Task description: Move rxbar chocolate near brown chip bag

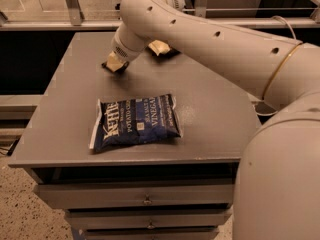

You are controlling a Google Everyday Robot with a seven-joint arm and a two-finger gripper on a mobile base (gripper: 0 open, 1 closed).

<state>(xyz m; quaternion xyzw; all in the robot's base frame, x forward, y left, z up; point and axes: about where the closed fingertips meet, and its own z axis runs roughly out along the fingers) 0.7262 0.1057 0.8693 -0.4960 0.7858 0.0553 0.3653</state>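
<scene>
Rxbar chocolate shows to you only as a small, flat, dark sliver right at the tip of the gripper, beyond the blue chip bag, toward the far side of the worktop. The gripper's tan tip sits against that sliver, and you cannot tell whether it is clamped on it or only over it. Further beyond the blue chip bag, to the right in your view, lies the brown chip bag, crinkly with a pale tan end, mostly hidden by the smooth, rounded white arm. The blue chip bag lies flat near the front edge, glossy and puffed, with white lettering. The worktop is matte grey.
</scene>
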